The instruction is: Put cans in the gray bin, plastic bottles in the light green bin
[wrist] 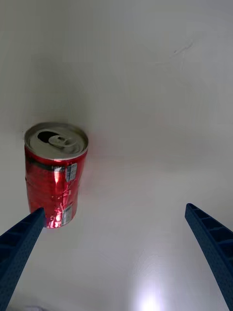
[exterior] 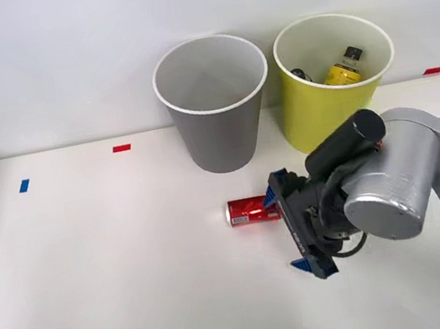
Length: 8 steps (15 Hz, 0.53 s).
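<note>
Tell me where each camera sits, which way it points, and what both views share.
Front view: above the arms, looking forward and down at the table, the gray bin and the light green bin; the right arm and open right gripper show.
Right wrist view: on the right wrist, looking along the blue fingers at the tabletop.
Shared: the red can, lying on its side.

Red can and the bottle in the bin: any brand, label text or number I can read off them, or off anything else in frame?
None can be read.
Red can: white lettering and a small printed panel on its side, too small and blurred to read.
Bottle in the light green bin: yellow label, print not legible.
Gray bin: no markings seen.
</note>
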{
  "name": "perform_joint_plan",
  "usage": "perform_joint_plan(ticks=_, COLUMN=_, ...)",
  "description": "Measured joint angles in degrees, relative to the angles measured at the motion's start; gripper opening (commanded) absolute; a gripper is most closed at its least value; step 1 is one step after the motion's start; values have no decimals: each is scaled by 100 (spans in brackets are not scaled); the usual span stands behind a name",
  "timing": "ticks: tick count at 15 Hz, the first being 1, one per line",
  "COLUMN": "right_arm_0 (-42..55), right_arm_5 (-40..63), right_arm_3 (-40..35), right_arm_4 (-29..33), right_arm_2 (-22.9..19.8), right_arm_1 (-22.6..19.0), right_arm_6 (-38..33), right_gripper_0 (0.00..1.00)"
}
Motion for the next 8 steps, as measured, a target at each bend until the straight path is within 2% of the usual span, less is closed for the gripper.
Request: perform_joint_plan(ticks=8, right_arm_0=-557, right_arm_5=-21, right_arm_3=1286, right_arm_4=215, right_arm_2=3, right_arm_1=601, right_arm_6=-2, right_gripper_0=100)
